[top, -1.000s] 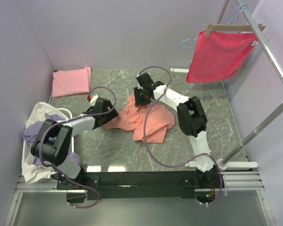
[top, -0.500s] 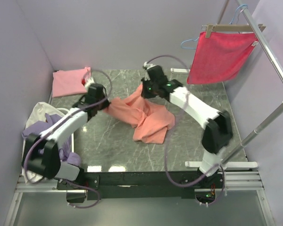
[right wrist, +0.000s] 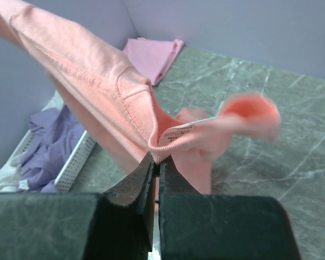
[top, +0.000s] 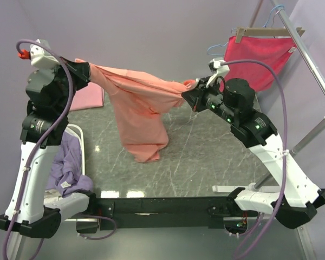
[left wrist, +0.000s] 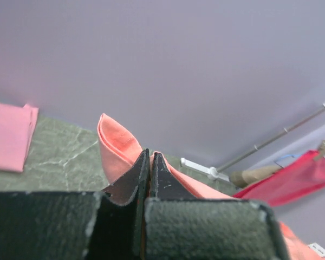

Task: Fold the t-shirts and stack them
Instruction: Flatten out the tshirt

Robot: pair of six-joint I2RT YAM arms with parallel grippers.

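A salmon-orange t-shirt (top: 138, 103) hangs stretched in the air between both raised arms, its lower part drooping toward the table. My left gripper (top: 86, 70) is shut on its left end; the wrist view shows the jaws (left wrist: 149, 157) pinching orange cloth (left wrist: 116, 143). My right gripper (top: 188, 93) is shut on the right end, the jaws (right wrist: 156, 160) clamped on the ribbed collar by the label (right wrist: 176, 132). A folded light pink t-shirt (top: 86, 97) lies at the table's back left. Lavender (top: 67, 162) and cream (top: 70, 199) t-shirts sit in a white basket (top: 81, 142) at the left.
A crimson cloth (top: 257, 54) hangs from a hanger on the metal rack (top: 309, 59) at the right. The rack's foot (top: 238, 188) rests on the marble table (top: 206, 157) near the right arm's base. Purple walls close in the back and left.
Both grippers shut on the orange t-shirt's ends and lifted it off the table, spreading apart to left and right. The shirt went from a crumpled heap to hanging stretched.
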